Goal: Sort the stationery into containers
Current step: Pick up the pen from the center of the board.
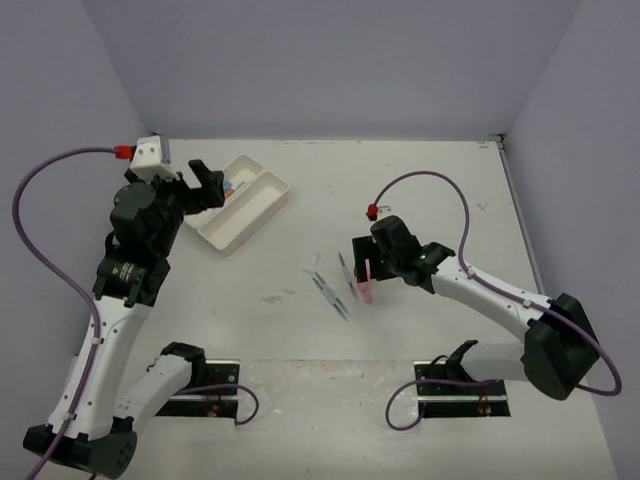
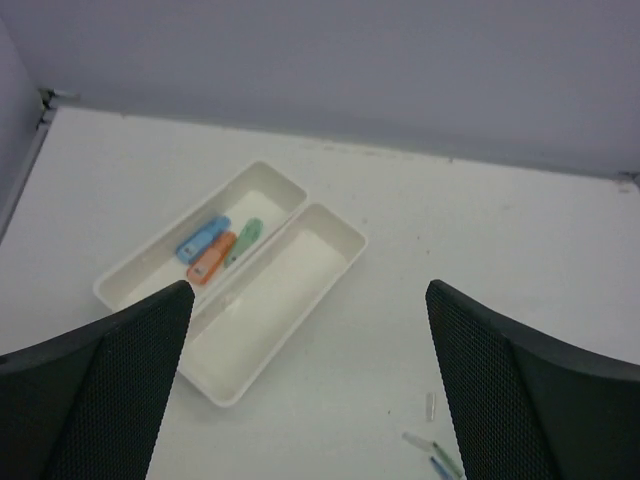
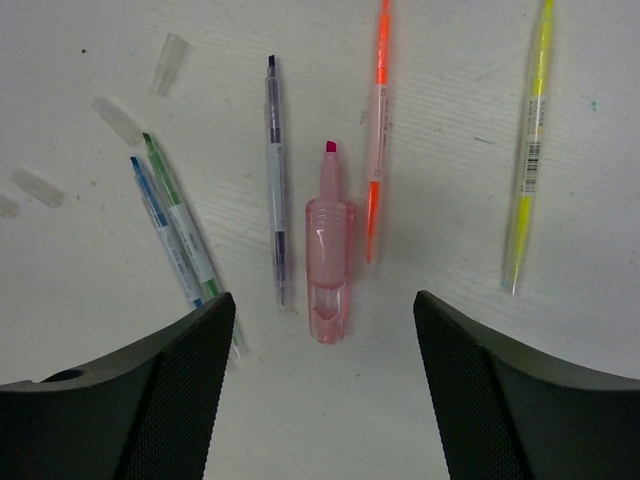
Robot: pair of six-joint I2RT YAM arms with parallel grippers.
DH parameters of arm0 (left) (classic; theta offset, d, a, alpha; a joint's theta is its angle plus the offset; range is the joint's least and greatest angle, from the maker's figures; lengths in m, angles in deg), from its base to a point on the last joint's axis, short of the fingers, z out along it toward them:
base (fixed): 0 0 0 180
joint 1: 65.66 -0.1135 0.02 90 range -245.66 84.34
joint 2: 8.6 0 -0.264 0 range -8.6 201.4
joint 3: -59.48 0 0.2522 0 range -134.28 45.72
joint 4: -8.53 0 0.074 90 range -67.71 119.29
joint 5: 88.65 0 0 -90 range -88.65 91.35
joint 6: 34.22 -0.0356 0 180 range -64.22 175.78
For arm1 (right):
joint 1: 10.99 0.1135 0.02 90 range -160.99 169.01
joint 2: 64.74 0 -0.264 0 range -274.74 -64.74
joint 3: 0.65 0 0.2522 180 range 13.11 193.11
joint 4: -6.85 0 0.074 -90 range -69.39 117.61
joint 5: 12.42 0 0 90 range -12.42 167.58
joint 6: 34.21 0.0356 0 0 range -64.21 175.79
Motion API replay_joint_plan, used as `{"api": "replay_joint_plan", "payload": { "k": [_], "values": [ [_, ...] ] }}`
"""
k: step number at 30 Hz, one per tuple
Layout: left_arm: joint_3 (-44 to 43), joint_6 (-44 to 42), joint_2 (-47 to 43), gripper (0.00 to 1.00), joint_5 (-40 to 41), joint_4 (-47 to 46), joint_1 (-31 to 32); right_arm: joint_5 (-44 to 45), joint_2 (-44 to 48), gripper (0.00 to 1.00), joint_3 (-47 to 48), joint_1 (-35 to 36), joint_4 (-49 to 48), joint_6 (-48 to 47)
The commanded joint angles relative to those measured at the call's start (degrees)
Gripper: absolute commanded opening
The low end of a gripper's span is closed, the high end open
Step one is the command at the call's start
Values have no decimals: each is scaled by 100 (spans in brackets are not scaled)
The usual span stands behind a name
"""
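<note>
Surface: a white table (image 1: 450,190), lightly scuffed, closed in by plain lilac-grey walls (image 1: 330,60) on the far side and both flanks.
Containers: two long white trays (image 1: 245,205) lie on a diagonal at the far left of the table, their long sides touching.
Left tool: the left gripper (image 1: 205,185) hangs above the trays with its jaws spread wide and nothing between them.
Left wrist view only: a blue marker (image 2: 202,239), an orange marker (image 2: 211,259) and a green marker (image 2: 246,238) lie close together in the left-hand tray (image 2: 262,172) (mere specks from the top camera).
Right tool: the right gripper (image 1: 362,262) sits low over mid-table, jaws apart and gripping nothing. A pink marker (image 3: 330,260) lies below its fingers (image 3: 170,390), touching neither.
Right wrist view only: the pink marker is uncapped. Thin pens (image 3: 277,200) in purple-grey, orange, yellow, blue and green lie on either side of it, and clear caps (image 3: 118,120) lie loose nearby.
Room to move: a stretch of table separates the trays from the pens. The pens lie well in from every edge, and the trays lie nearer the left wall.
</note>
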Motion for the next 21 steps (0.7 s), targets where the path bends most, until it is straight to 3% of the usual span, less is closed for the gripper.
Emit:
{"api": "replay_joint_plan", "payload": {
  "k": [1, 3, 6, 11, 21],
  "values": [
    [903, 218, -577, 100, -330, 577, 10, 454, -334, 69, 482, 604, 95, 262],
    [1160, 250, -804, 100, -289, 595, 10, 556, -613, 66, 661, 1023, 55, 251],
    [1671, 237, -1051, 100, 142, 611, 10, 670, -1264, 54, 1033, 1251, -17, 211],
    [2126, 206, -1165, 100, 290, 543, 17, 635, -1947, 25, 1478, 1309, 43, 22],
    [2176, -9, -1079, 100, -364, 376, 41, 421, -2573, 25, 1765, 1398, 145, -208]
  ]
}}
